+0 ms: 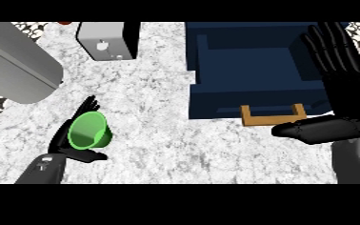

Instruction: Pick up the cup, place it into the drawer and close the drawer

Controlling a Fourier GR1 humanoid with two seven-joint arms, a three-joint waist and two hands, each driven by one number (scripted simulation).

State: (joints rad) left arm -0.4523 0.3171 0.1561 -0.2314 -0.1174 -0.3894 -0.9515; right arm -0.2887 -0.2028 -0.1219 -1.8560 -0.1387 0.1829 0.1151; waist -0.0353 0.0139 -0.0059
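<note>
Translucent green cup, tilted sideways

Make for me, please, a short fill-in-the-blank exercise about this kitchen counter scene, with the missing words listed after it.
1. The cup by the left hand has the colour ____.
2. The dark blue drawer stands ____, its inside showing.
3. The drawer's handle has the colour ____.
4. The right hand shows at the view's right with its fingers ____.

Missing words: green; open; brown; straight
</note>
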